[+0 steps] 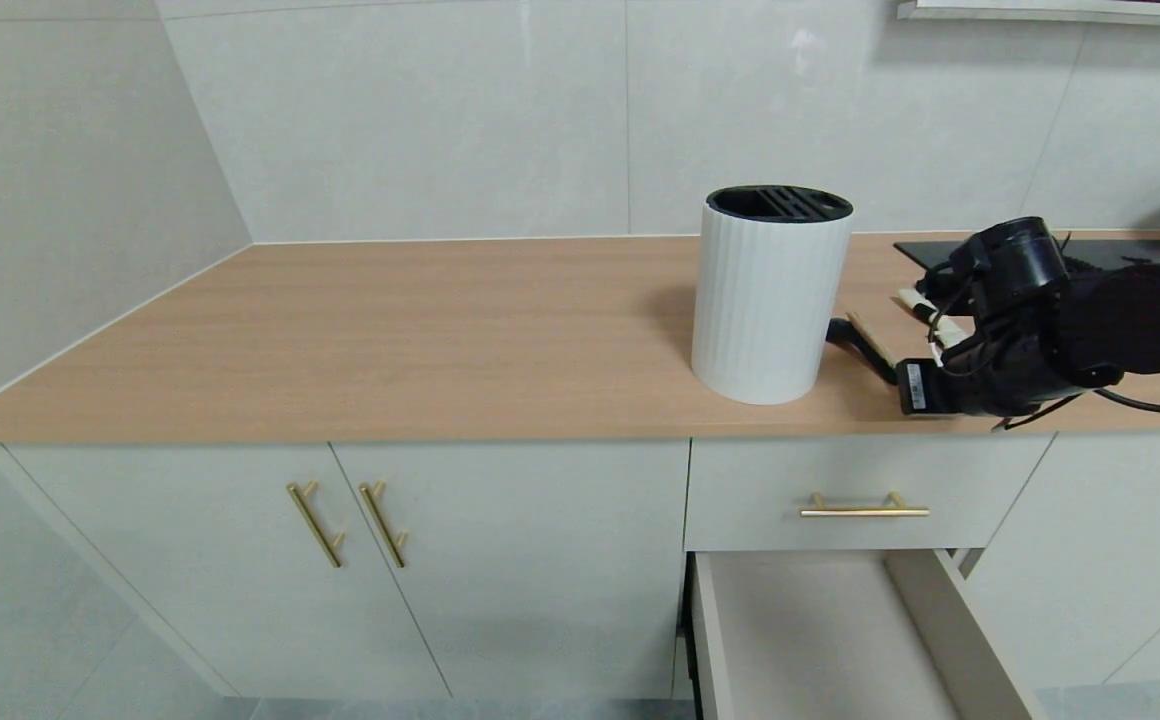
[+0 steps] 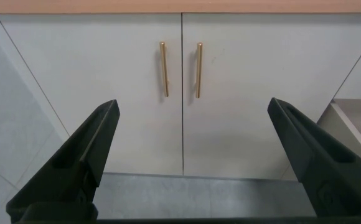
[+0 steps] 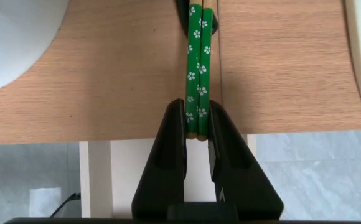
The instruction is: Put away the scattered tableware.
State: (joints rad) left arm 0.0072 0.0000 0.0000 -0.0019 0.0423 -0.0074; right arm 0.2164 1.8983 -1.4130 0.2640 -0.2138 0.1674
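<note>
Beside the white holder (image 1: pixel 768 300) on the counter (image 1: pixel 390 340), the right gripper (image 3: pixel 197 112) clamps two green chopsticks (image 3: pixel 197 56), while the left gripper (image 2: pixel 192 111) stands spread wide.

The right gripper (image 3: pixel 197 119) pinches two green flowered chopsticks (image 3: pixel 196 56) pointing toward twelve o'clock over the wooden countertop (image 3: pixel 106 81); a white container (image 3: pixel 12 37) sits at ten o'clock.

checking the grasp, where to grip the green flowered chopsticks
The green flowered chopsticks: by their ends at the front edge of the wooden countertop, from the front; they lie flat, side by side, pointing at that edge. The right gripper is shut on them there.
</note>
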